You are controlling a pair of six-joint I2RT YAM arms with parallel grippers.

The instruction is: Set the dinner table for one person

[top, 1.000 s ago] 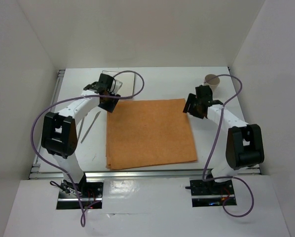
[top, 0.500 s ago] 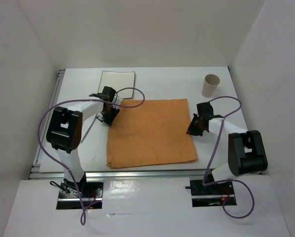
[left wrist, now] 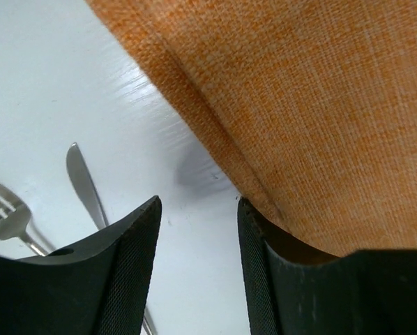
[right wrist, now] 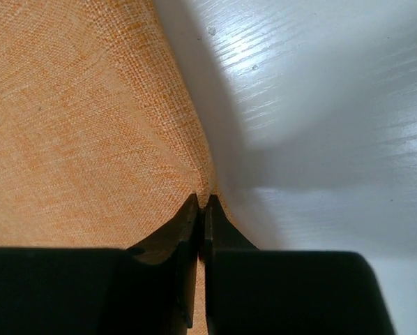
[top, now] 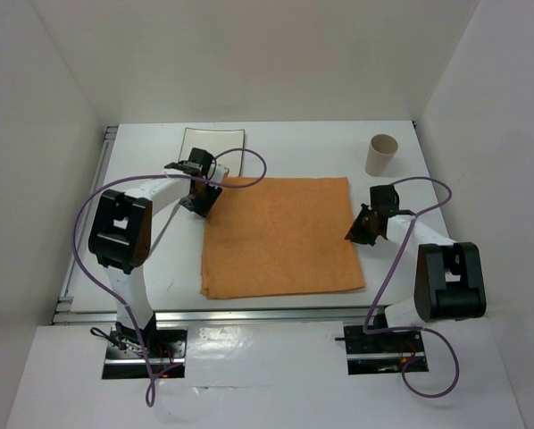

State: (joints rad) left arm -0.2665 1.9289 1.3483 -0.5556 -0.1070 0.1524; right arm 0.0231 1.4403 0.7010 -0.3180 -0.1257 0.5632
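The orange cloth lies folded flat on the white dinner table. My right gripper is at the cloth's right edge; in the right wrist view the gripper is shut, pinching a small ridge of the cloth's edge. My left gripper is at the cloth's far left corner; in the left wrist view the gripper is open over bare table, with the cloth's edge lying against its right finger. A knife and a fork lie just left of it.
A small square white plate sits at the back left, just behind the left gripper. A beige paper cup stands at the back right. Cutlery lies left of the cloth beside the left arm. White walls enclose the table.
The cloth has slid a little to the right. The right gripper came down from near the cup onto the cloth's right edge and shut on it. The left gripper came down at the cloth's corner.
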